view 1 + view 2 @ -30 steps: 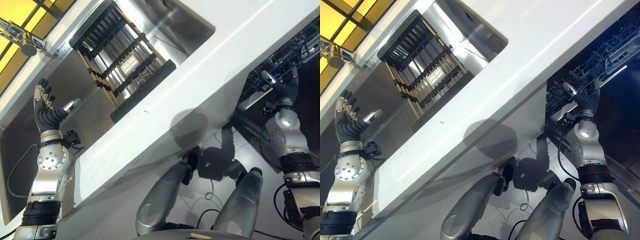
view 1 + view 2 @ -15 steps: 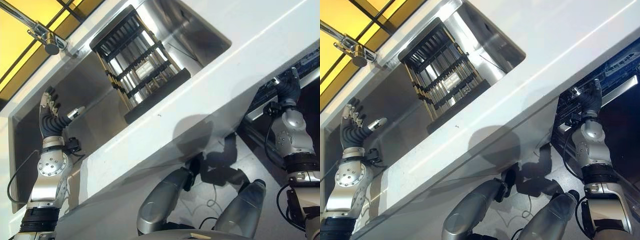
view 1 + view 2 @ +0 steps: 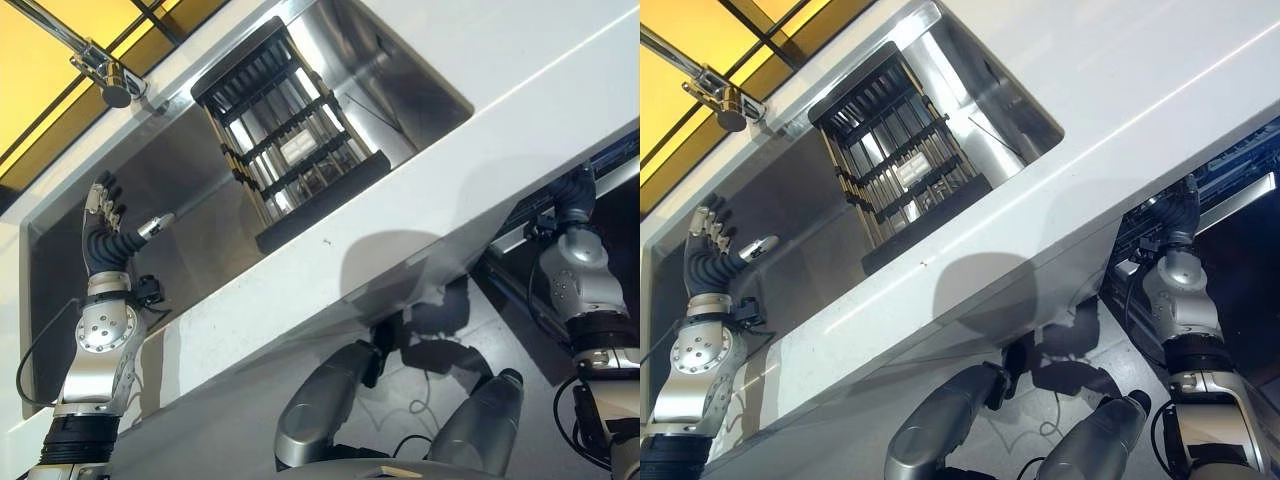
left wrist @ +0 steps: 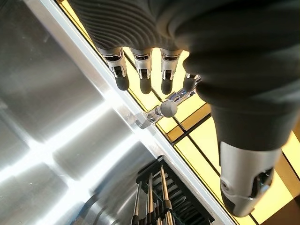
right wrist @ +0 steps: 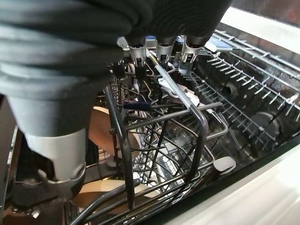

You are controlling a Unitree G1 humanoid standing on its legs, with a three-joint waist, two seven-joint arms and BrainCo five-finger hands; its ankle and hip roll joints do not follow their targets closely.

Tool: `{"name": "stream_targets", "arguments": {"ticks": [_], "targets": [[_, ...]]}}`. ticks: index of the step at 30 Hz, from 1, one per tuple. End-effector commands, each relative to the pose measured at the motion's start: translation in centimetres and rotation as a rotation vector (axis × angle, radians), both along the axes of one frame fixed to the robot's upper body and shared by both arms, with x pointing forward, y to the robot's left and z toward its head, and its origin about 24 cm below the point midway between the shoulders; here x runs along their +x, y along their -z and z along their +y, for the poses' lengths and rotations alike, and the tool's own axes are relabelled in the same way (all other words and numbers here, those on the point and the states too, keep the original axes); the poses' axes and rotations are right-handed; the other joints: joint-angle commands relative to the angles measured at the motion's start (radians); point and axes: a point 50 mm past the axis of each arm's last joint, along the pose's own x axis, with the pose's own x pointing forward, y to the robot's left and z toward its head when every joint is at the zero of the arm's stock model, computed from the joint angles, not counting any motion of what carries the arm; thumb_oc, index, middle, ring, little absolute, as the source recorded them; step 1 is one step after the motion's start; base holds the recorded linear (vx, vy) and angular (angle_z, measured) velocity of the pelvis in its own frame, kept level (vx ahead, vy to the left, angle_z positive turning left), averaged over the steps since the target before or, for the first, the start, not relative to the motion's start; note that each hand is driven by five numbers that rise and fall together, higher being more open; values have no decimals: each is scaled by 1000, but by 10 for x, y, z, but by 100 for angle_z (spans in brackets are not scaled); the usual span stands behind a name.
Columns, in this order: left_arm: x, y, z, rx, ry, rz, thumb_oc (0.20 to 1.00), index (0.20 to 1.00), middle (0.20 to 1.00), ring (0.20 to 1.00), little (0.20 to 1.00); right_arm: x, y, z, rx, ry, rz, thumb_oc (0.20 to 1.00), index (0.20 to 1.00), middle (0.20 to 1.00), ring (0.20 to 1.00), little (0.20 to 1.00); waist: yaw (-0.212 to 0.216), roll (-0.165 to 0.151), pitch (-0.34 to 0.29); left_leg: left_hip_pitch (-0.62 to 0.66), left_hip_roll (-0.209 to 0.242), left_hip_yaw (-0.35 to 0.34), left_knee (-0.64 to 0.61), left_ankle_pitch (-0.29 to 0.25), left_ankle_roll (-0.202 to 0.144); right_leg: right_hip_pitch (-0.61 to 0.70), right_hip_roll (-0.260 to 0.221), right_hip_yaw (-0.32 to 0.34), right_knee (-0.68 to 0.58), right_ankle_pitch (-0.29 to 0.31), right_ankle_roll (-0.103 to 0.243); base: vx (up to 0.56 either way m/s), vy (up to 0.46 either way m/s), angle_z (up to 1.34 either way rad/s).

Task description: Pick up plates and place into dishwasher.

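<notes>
Dishwasher (image 5: 243,89) rack open below desk (image 3: 420,170) edge, at robot's right; right robot hand (image 5: 159,51) over wire basket (image 5: 159,140), fingers straight, holding nothing. Left robot hand (image 3: 105,230) raised over steel sink (image 3: 190,230), fingers spread, empty. Black dish rack (image 3: 290,150) in sink, faucet (image 3: 100,70) behind. Plate-like pale discs (image 5: 105,126) low in dishwasher, unclear.
</notes>
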Motion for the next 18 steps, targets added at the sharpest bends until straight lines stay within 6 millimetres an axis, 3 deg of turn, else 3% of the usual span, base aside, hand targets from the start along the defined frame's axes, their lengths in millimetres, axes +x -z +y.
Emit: {"name": "stream_targets", "arguments": {"ticks": [1, 8, 18], "targets": [[-6, -25, 5, 75, -20, -113, 1000, 1000, 1000, 1000, 1000, 4, -19, 58, -50, -163, -195, 1000, 1000, 1000, 1000, 1000, 30, -59, -82, -89, 165, -75, 116, -103, -165, -28, -68, 142, -275, 318, 21, -110, -91, 8], [-4, -30, 1, 82, -45, -157, 1000, 1000, 1000, 1000, 1000, -14, -2, 53, -46, -66, -187, 1000, 1000, 1000, 1000, 1000, -26, -68, -56, -101, 190, -69, 88, -94, -163, -66, -30, 191, -294, 318, 24, -124, -76, -5], [8, -40, -8, 71, -74, -209, 1000, 1000, 1000, 1000, 1000, -18, -10, 40, -10, 7, -243, 1000, 1000, 1000, 1000, 1000, -101, -56, -31, -131, 198, -55, 59, -85, -154, -147, 26, 275, -316, 323, 16, -115, -30, -39]]}}
